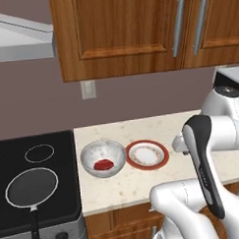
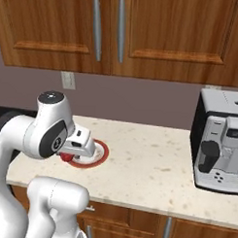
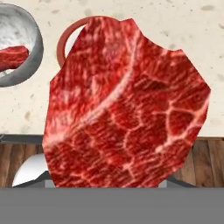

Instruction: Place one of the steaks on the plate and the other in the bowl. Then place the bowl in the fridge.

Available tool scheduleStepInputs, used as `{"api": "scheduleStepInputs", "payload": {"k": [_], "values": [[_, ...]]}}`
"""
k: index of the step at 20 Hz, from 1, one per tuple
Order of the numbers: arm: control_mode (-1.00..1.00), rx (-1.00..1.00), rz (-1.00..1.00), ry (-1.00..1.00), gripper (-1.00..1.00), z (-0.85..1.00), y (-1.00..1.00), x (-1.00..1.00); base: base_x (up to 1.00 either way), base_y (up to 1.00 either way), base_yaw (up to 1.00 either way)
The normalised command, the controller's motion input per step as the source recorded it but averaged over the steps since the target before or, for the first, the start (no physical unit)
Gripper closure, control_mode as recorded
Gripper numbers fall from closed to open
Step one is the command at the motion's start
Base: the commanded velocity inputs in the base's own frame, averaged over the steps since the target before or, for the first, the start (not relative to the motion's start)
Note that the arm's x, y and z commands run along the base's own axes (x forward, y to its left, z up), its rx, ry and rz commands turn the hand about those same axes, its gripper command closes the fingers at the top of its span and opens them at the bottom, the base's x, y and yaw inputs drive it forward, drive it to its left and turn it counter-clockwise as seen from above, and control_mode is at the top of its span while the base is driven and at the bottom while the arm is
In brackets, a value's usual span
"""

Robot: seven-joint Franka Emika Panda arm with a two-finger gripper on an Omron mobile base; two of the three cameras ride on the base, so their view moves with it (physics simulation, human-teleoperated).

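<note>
Left base view: one steak [image 1: 104, 164] in bowl [image 1: 88, 157], plate [image 1: 147, 154] bare, tool [image 2: 66, 157] pinching second steak [image 3: 127, 105].

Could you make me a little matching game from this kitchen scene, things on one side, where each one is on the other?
Things:
1. bowl
2. plate
3. frying pan
4. coffee machine

Places:
A. on the stove
B. far end of the counter, away from the stove
C. on the counter beside the stove, a steak inside
D. on the counter next to the bowl, nothing on it

Pairs: 1-C, 2-D, 3-A, 4-B
</note>
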Motion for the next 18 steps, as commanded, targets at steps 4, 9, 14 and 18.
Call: {"api": "scheduleStepInputs", "payload": {"k": [4,9,14,18], "values": [[-1.0,0.0,0.0,0.01,1.0,0.0,0.11,0.21,0.56,0.36,0.0],[-1.0,0.0,0.0,0.01,1.0,-0.13,0.42,0.76,0.0,0.0,0.0],[-1.0,0.0,0.04,0.0,1.0,-0.26,0.17,0.49,0.0,0.0,0.0],[-1.0,0.02,0.06,0.0,1.0,-0.44,0.0,0.4,0.0,0.0,0.0]]}}
